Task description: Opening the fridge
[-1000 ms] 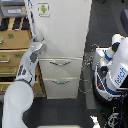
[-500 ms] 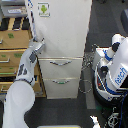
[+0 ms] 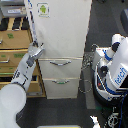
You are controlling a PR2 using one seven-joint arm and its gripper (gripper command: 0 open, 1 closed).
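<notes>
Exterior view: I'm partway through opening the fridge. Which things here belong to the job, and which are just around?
Part of the job:
- fridge, door looks shut
- its long door handle
- end effector, at the handle's lower end; grip unclear

Just around:
- wooden drawer cabinet
- second robot body
- two lower fridge drawers
</notes>
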